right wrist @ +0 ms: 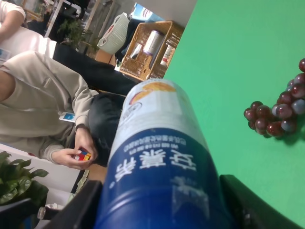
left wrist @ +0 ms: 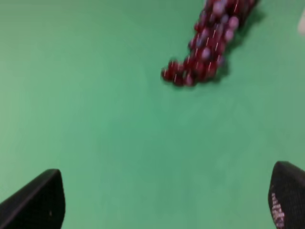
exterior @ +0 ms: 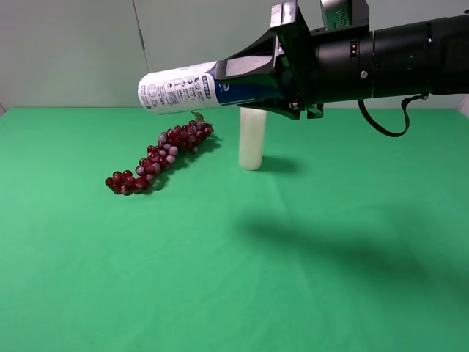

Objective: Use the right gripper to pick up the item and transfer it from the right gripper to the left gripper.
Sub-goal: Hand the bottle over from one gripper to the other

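The item, a bottle with a white end and dark blue body (exterior: 183, 88), is held level in the air, well above the green table (exterior: 308, 279), white end pointing left. My right gripper (exterior: 253, 73) is shut on its blue part. In the right wrist view the bottle (right wrist: 159, 162) fills the middle between the two fingers (right wrist: 252, 205). My left gripper (left wrist: 167, 200) does not show in the exterior high view. In the left wrist view its two dark fingertips (left wrist: 38, 200) stand wide apart and empty over bare green cloth.
A bunch of dark red grapes (exterior: 161, 155) lies on the cloth at the left middle; it also shows in the left wrist view (left wrist: 209, 43) and the right wrist view (right wrist: 281, 112). A plain white candle (exterior: 251, 139) stands upright behind, under the right gripper. A seated person (right wrist: 43, 109) is beyond the table edge.
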`<state>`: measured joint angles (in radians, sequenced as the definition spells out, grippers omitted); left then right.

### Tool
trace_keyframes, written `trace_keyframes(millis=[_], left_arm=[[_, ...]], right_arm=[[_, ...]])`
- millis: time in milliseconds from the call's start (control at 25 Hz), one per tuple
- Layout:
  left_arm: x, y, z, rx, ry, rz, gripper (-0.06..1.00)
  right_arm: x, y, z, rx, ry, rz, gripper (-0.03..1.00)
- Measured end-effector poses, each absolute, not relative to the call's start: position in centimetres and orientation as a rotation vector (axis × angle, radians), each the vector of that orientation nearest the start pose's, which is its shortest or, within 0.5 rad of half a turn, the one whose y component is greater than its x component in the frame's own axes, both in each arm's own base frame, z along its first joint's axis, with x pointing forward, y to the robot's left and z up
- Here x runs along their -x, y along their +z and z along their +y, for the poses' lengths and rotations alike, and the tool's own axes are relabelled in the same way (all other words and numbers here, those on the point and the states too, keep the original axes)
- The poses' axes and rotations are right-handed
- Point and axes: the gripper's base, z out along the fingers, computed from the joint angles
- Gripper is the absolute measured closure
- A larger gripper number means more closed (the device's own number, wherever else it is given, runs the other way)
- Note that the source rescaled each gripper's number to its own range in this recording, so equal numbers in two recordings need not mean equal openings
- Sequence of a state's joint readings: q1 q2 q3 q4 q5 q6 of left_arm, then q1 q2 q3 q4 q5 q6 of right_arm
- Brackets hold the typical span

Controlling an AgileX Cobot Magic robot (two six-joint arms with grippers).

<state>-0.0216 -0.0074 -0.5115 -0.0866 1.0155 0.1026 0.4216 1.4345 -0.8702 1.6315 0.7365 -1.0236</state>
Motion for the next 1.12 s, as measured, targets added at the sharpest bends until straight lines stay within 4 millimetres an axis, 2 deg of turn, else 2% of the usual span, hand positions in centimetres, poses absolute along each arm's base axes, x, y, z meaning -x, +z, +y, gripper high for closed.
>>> trace_keyframes(millis=[80,200,440,600,800,1000,1120], left_arm=[[0.2,29.5,-1.0,-0.154,-0.071,1.906,0.15],[-1.5,30.9,-1.6,-0.232,-0.109,1.894,0.15],[-7.2,32.6,-3.3,-0.512,-0.197,1.968,0.15],[-10.8,34.2,-4.5,-0.705,-0.278,1.910,0.15],[-15.0,36.1,-5.7,-0.853,-0.349,1.791,0.15],[-18.0,36.6,-6.4,-1.031,-0.355,1.713,0.15],[-19.0,36.4,-7.1,-1.148,-0.372,1.670,0.15]], right_arm=[[-24.4,28.5,17.6,0.302,1.376,2.136,0.95],[-24.3,28.5,17.6,0.302,1.377,2.136,0.95],[-24.3,28.4,17.6,0.313,1.373,2.138,0.95],[-24.3,28.4,17.6,0.314,1.372,2.138,0.95],[-24.3,28.4,17.6,0.331,1.361,2.144,0.95],[-24.2,28.3,17.6,0.350,1.347,2.150,0.95],[-24.2,28.2,17.6,0.352,1.345,2.151,0.95]])
